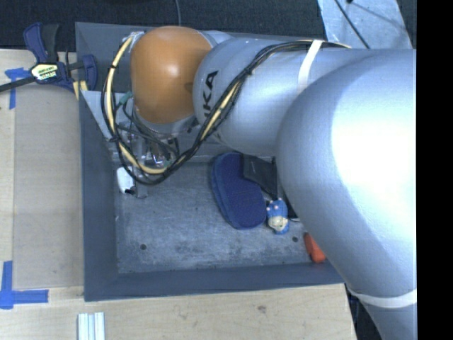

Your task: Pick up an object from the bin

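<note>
My gripper (pixel 148 147) hangs low in the bin's far left corner, under the arm's orange dome and mostly hidden by it and by the cables. A dark blue oval pad-like thing (pixel 237 193) lies on the bin floor to the gripper's right, well apart from it. Touching the pad's lower right end is a small blue and cream-coloured thing (pixel 277 219). I see nothing held by the gripper.
An orange-red thing (pixel 315 250) pokes out from under the arm near the front right corner. A dark flat thing (pixel 258 174) lies behind the blue pad, partly under the arm. The arm covers the bin's right side. Bare grey floor lies front left.
</note>
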{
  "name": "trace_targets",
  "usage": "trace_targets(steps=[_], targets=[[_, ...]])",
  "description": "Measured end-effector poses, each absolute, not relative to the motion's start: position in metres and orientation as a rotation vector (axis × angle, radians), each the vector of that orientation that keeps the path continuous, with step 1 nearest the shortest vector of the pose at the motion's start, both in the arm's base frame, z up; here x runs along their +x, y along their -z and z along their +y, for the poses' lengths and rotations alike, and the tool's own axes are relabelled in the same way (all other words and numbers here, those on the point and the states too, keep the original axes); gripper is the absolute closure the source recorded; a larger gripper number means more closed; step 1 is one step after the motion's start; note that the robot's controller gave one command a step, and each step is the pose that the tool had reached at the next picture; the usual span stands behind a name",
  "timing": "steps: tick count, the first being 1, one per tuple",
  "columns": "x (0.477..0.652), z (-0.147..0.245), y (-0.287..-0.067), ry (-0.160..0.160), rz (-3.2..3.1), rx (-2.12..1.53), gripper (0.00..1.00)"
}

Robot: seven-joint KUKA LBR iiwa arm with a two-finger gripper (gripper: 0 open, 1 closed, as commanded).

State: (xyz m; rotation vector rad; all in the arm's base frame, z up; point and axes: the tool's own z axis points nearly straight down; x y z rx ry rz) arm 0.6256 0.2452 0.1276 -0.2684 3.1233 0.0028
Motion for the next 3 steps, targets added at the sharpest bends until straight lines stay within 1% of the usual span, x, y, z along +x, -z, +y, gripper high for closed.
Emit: trace_targets(steps=[1,2,3], targets=[[0.6273,0.2414,-0.0679,0.0,3.034,-0.825,0.0],[0.6279,0.241,-0.0683,-0.001,3.035,-0.819,0.0],[0.6284,0.2411,-0.0689,-0.001,3.034,-0.818,1.0]])
